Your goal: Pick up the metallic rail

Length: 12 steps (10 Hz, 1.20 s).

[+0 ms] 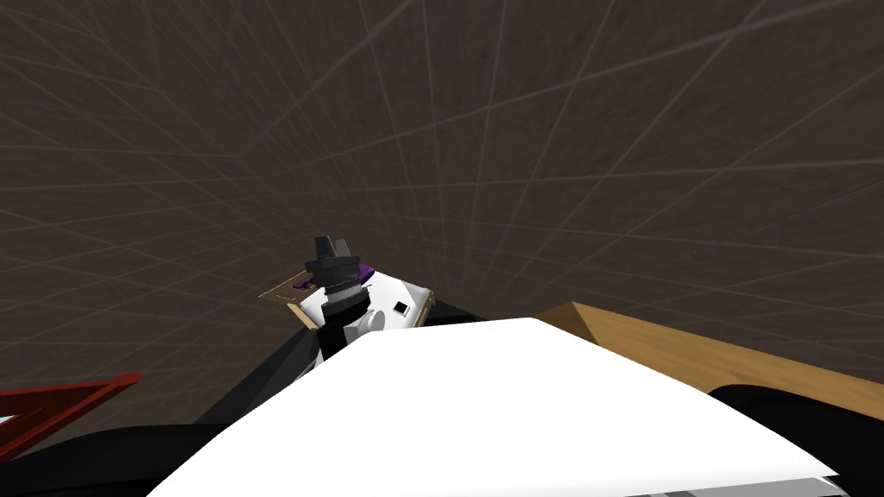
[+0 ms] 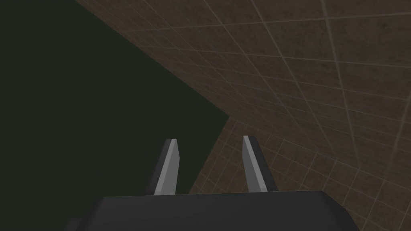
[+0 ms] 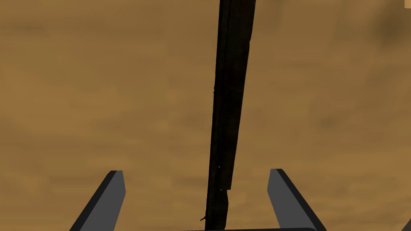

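You see the left gripper (image 1: 335, 252) over a tan box (image 1: 287, 296) on the brown tiled floor (image 1: 518, 129), with a wooden top's corner (image 1: 604, 335) to its right and a red frame (image 1: 65, 407) at far left.

The rail (image 3: 228, 100) running out between the right gripper's (image 3: 196, 171) spread fingers (image 3: 110, 196) looks near-black and matt, without metallic shine, and its end nearest the claw is ragged. Under it lies a tan wooden surface (image 3: 100, 100), matt, softly mottled. Those fingers are smooth, dull grey. The left gripper's (image 2: 209, 138) fingers (image 2: 170, 168) are smooth pale grey. Beyond them the floor (image 2: 321, 80) is dull, mottled brown tile with pale joints, beside a flat, matt, dark greenish surface (image 2: 80, 100).
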### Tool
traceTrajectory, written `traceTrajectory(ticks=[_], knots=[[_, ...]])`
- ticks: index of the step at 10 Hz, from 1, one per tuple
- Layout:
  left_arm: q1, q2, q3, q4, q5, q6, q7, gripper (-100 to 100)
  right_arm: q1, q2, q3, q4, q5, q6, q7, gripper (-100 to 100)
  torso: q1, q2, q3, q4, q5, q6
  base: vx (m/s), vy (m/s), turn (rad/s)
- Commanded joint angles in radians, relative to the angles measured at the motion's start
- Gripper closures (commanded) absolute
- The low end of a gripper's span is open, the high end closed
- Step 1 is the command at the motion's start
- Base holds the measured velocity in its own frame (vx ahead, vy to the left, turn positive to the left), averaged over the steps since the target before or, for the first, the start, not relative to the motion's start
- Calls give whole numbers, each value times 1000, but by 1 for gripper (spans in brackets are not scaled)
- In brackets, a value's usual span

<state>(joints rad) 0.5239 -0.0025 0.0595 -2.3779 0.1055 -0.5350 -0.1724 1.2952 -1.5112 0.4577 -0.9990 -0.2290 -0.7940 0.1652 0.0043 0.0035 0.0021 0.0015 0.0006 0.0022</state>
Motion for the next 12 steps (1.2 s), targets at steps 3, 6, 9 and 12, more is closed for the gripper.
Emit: traceTrajectory(ticks=[3, 6, 9, 12], knots=[[0, 0, 0, 0, 0, 0, 0, 0, -41, 48, 21, 7, 30, 28, -14, -100, -1, 1, 1, 0, 0, 0, -26, -28, 93], [0, 0, 0, 0, 0, 0, 0, 0, -43, 50, 22, 6, 32, 28, -15, 100, -1, 0, 0, 0, 0, 1, 0, 0, 0], [0, 0, 0, 0, 0, 0, 0, 0, -42, 50, 22, 7, 31, 29, -15, 0, 0, 0, 0, 0, -1, 0, 0, 0, 0], [0, 0, 0, 0, 0, 0, 0, 0, 20, -10, -10, -12, -12, 1, 7, 100, 2, -1, 0, 0, 0, 2, 21, 22, -130]])
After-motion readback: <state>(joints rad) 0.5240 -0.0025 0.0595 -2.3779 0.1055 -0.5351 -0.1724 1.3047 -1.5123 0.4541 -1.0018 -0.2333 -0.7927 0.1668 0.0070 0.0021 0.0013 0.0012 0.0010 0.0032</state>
